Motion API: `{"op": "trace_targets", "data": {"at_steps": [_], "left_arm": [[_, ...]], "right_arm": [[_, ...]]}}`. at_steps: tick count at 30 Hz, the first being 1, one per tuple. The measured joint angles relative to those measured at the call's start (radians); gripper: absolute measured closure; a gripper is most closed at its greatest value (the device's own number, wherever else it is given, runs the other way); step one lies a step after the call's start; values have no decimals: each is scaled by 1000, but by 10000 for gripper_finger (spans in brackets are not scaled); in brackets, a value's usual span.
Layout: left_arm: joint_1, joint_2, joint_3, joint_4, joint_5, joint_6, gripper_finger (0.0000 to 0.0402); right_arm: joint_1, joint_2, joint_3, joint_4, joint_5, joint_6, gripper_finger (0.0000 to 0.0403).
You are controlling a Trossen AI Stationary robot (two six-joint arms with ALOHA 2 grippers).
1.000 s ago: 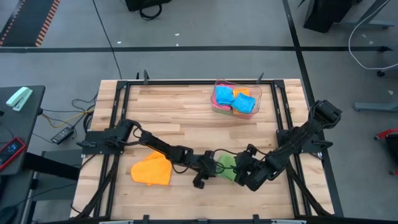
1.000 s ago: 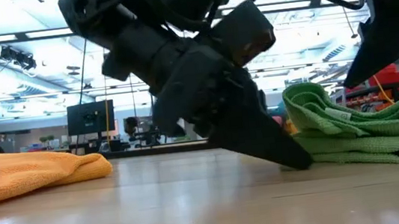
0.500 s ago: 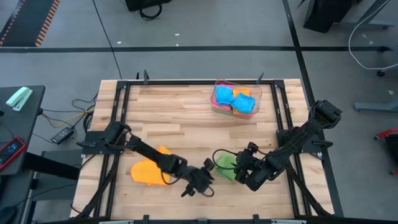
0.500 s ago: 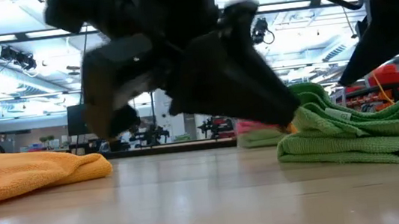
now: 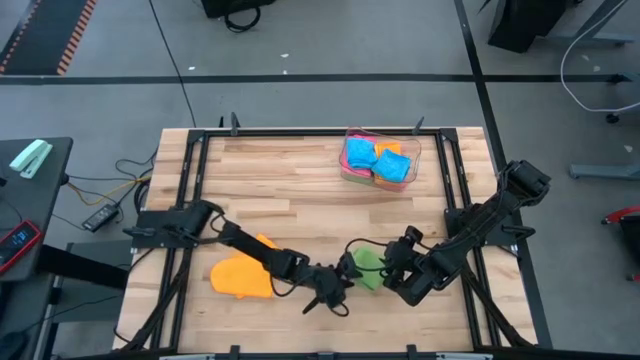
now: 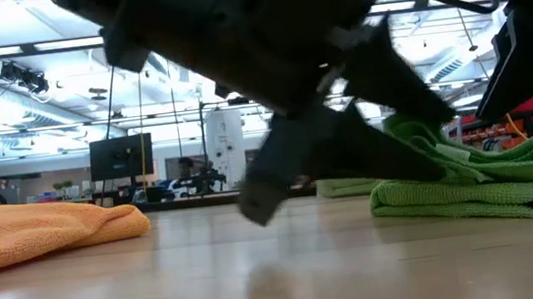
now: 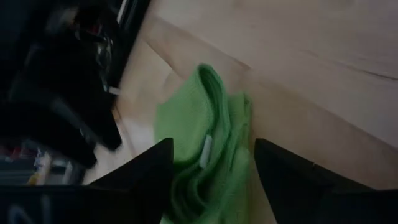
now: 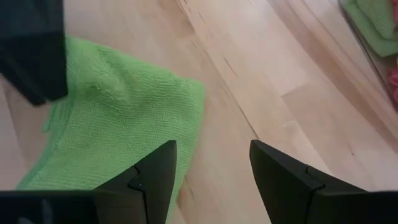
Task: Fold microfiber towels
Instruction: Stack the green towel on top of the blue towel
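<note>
The left gripper is seen low over the front of the wooden table, its fingers spread with nothing between them, and the green towel lies just beyond their tips — a white tag is visible in its folds from the left wrist view. The right gripper is poised at the towel's other side, its fingers likewise parted and empty, with the cloth's edge beneath them. In the low view the green towel is shown as a soft, layered bundle, loosely doubled over on itself. It is judged to be light, limp and slightly grippy, so that any layer taken alone would likely be dragged off the rest; a hold is best taken at a corner or along a free edge, through all the layers wanted. An orange towel is lying well to the left by the left arm, and more coloured towels — blue, orange, pink — are piled in a clear tray at the table's far edge.
</note>
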Motion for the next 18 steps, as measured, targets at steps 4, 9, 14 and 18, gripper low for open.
{"op": "trace_targets", "data": {"at_steps": [4,9,14,18], "left_arm": [[-2,46,81,-64,-41,85,156],[-6,61,107,-111,-73,181,154],[6,60,108,-141,-84,232,154],[29,59,108,-191,-85,232,154]], "right_arm": [[0,0,0,-1,1,2,190],[18,0,0,-1,0,12,190],[28,0,0,-1,2,17,190],[27,0,0,0,7,19,190]]}}
